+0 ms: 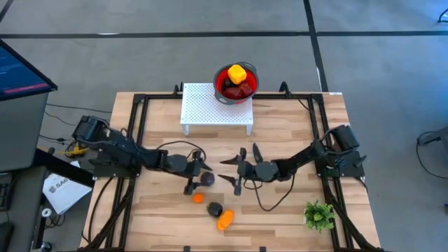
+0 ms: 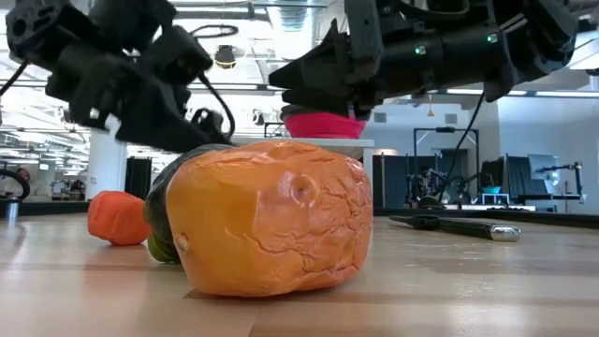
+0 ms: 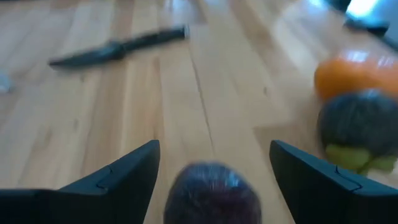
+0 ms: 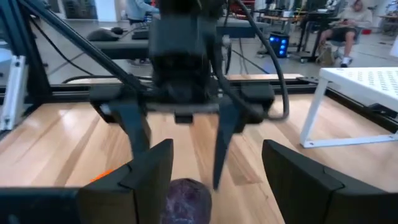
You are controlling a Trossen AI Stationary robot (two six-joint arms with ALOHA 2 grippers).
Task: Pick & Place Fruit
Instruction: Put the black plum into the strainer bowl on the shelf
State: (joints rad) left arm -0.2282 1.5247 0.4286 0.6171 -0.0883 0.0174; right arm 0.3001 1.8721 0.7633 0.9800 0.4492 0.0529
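Overhead, my left fingers [image 1: 204, 172] and my right fingers [image 1: 234, 170] meet near the middle of the worktop [image 1: 280, 210], facing each other across a dark purple fruit [image 1: 207, 179].

Left wrist: my left fingers stand spread, one dark tip on each side of the purple fruit [image 3: 212, 193], which lies on the wood between them; no tip visibly touches it. Beyond the tips and to one side sit a blackish-green fruit [image 3: 362, 129] and, touching it from behind, an orange fruit [image 3: 353, 71]. Farther off lies a black-handled knife [image 3: 118, 48], well apart from everything else.

Right wrist: my right fingers are likewise parted, empty, with the purple fruit [image 4: 185, 198] low between their tips. Directly ahead, my left gripper [image 4: 180, 134] points down at the same fruit, its two prongs straddling it.

Overhead, nearer the worktop's front edge than both sets of fingers: a small orange fruit [image 1: 198, 198], the blackish-green fruit [image 1: 214, 208], and a larger orange fruit [image 1: 225, 221] just beside it. Well behind my fingers, a white perforated stand [image 1: 210, 108] carries at its back corner a grey bowl [image 1: 253, 73] holding a yellow fruit [image 1: 236, 73] on top of red fruit [image 1: 238, 91]. A green leafy sprig [image 1: 318, 215] lies toward my right arm's side, near the front edge.

Table-level: the larger orange fruit [image 2: 271, 215] fills the foreground, the blackish-green fruit [image 2: 167, 211] partly hidden behind it, the small orange fruit [image 2: 118, 217] farther back.
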